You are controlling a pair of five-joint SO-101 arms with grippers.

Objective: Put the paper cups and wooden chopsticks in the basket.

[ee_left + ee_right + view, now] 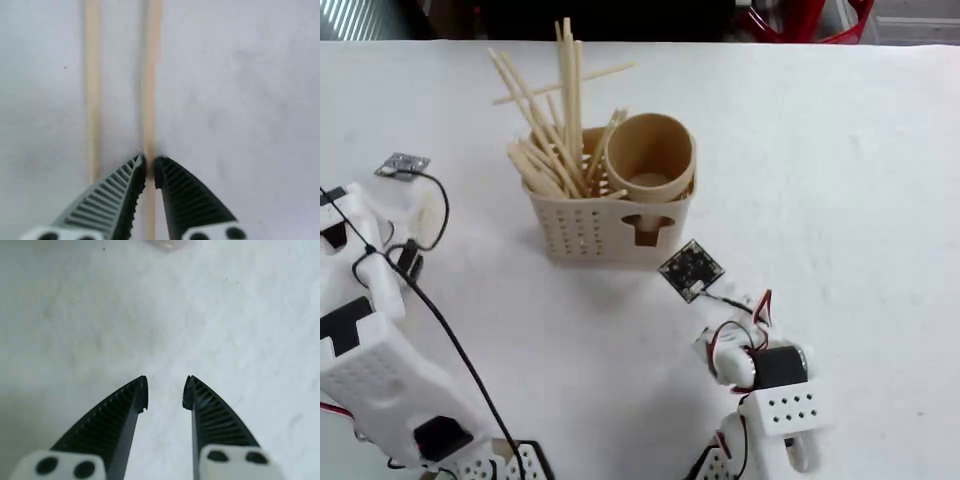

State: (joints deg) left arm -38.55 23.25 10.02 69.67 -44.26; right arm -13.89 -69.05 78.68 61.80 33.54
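Note:
The cream perforated basket [605,235] stands mid-table. It holds a brown paper cup [650,150] and a bundle of wooden chopsticks [555,130] that stick up and lean to the back left. In the left wrist view two more chopsticks lie side by side on the white table. My left gripper [149,165] is shut on one chopstick [151,75], and the other chopstick [92,75] lies just beside it. The left arm [365,300] sits at the table's left edge. My right gripper [165,392] is open over bare table, on the right arm [770,380] in front of the basket.
A small black circuit board [691,270] on the right arm hangs close to the basket's front wall. Another board [402,164] and black cables [430,300] lie around the left arm. A red object [800,20] shows beyond the table's far edge.

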